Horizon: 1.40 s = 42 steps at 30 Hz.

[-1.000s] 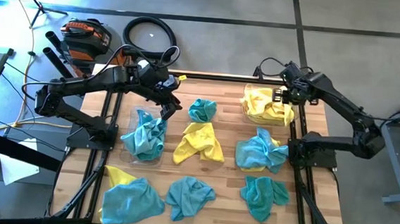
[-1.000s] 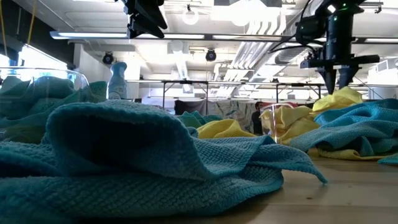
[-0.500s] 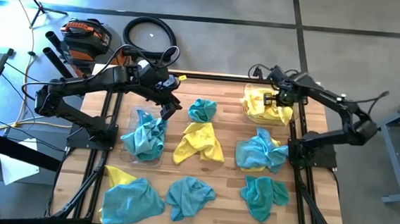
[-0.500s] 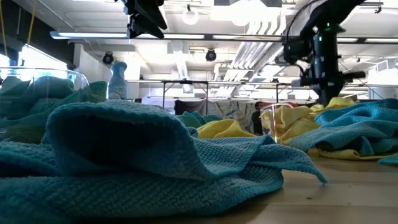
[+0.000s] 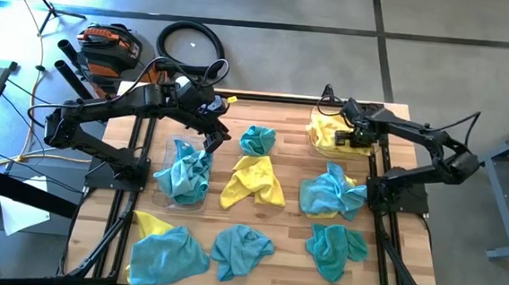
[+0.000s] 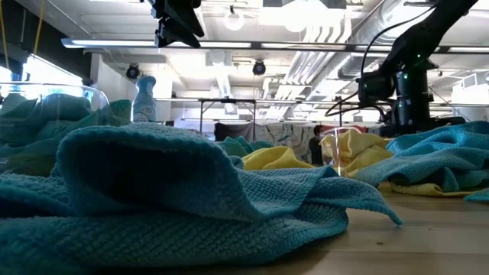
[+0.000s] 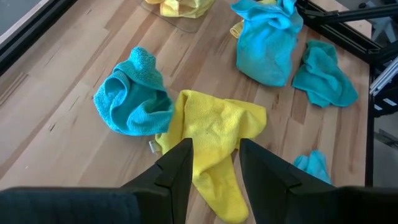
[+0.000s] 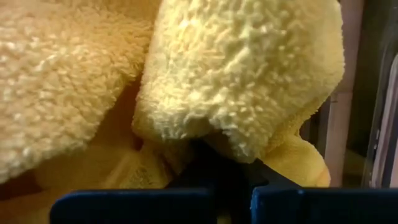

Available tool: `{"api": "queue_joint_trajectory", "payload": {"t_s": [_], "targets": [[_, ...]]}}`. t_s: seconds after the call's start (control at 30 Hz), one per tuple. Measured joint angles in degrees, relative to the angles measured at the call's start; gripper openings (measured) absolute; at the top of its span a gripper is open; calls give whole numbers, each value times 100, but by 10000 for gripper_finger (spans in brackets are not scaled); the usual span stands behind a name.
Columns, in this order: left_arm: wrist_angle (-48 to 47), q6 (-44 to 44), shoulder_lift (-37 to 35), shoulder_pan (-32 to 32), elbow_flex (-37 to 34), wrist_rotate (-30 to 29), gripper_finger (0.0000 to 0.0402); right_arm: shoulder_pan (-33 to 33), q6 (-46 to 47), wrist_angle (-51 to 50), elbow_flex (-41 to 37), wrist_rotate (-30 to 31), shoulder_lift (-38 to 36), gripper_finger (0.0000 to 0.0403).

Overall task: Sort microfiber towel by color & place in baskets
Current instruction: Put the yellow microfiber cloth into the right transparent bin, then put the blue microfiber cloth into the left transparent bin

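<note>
Fuzzy microfiber cloths lie crumpled across the wooden desk: a teal one [image 5: 257, 140] and a yellow one [image 5: 254, 180] at centre, a light blue one over yellow [image 5: 332, 191] to the right, and a blue-over-yellow heap [image 5: 164, 249], a light blue one [image 5: 241, 249] and a teal one [image 5: 336, 246] along the near edge. The left clear basket [image 5: 166, 200] holds bunched teal cloths [image 5: 183, 173]. The right clear basket [image 5: 314, 117], at the far right corner, holds piled yellow cloths [image 5: 334, 135].
</note>
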Motion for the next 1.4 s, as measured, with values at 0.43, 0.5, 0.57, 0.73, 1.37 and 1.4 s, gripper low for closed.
{"api": "queue_joint_trajectory", "payload": {"t_s": [0.43,0.5,0.57,0.73,1.37,1.4], "targets": [[1,4,0,0,0,2,121,7,-281,-849,861,75,-510,63],[1,4,0,0,0,2,121,7,-234,-1079,1031,76,-661,83],[1,6,0,0,0,2,121,7,-121,-1334,1218,59,-829,101],[1,304,0,0,0,0,121,245,183,-1753,1575,-89,-1396,124],[4,2777,11,-4,0,-13,121,5221,645,-138,1622,1775,-2313,4],[12,2664,11,-4,0,-44,121,5354,418,-152,1622,1639,-2226,2]]}}
